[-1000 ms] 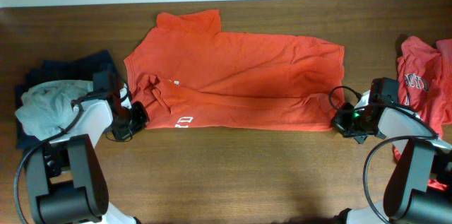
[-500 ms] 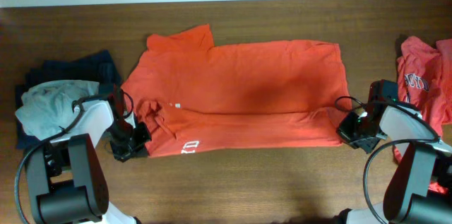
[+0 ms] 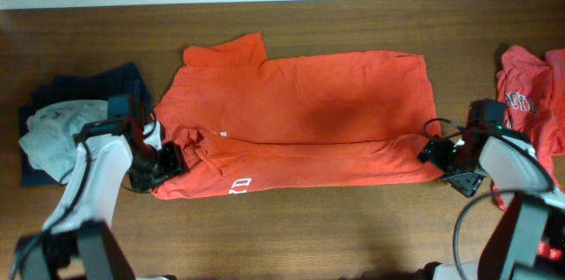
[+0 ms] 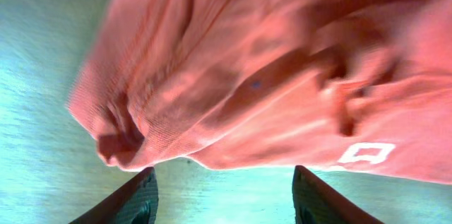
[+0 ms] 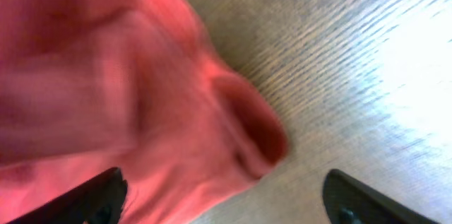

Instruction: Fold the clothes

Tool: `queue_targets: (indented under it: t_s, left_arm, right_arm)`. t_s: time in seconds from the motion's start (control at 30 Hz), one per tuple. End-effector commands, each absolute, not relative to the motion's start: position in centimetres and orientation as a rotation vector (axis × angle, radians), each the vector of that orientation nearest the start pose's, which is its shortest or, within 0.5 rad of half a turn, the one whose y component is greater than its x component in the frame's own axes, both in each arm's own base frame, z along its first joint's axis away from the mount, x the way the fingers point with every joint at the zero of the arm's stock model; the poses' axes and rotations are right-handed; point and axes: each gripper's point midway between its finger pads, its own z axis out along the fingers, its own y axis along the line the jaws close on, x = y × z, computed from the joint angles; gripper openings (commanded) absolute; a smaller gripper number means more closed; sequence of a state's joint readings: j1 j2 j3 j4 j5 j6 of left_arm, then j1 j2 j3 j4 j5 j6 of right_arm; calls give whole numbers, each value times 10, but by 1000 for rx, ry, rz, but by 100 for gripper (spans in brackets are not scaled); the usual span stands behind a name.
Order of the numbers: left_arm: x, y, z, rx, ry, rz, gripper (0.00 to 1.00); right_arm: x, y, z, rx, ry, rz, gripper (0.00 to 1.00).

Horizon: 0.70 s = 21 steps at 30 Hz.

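An orange-red T-shirt (image 3: 300,112) lies spread across the table's middle, its lower part folded over in a band along the front, with white lettering (image 3: 237,183) showing. My left gripper (image 3: 163,163) sits at the shirt's front left corner, open. In the left wrist view the gripper (image 4: 224,189) has bare table between its fingers, and the shirt's edge (image 4: 212,132) lies just ahead. My right gripper (image 3: 434,152) is at the front right corner, open wide. In the right wrist view the shirt's corner (image 5: 176,132) lies loose under the gripper (image 5: 226,189).
Another orange-red shirt (image 3: 525,103) with white lettering lies crumpled at the right edge. A pale grey garment (image 3: 48,130) rests on a navy one (image 3: 97,81) at the left. Bare wood table (image 3: 300,227) runs along the front.
Both grippers were shut on the shirt's corners and drew the folded band toward the front. Both have now opened and let the cloth go.
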<state>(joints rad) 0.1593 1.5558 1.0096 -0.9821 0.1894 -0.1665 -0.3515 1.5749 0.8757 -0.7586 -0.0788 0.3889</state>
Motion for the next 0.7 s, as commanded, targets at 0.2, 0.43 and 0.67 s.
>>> queue_targets:
  t_s: [0.2,0.43,0.67]
  left_arm:
    - [310,-31,98,140,2818,-284,52]
    - [324,-51,84,461,2779,16,46]
    - [307,-63,50,606,2901,28,46]
  right_arm:
    - [288,-76,67,1006,2690,257,95]
    - [288,-75,67,983,2697,264,95]
    - [289,-74,67,966,2701,269,95]
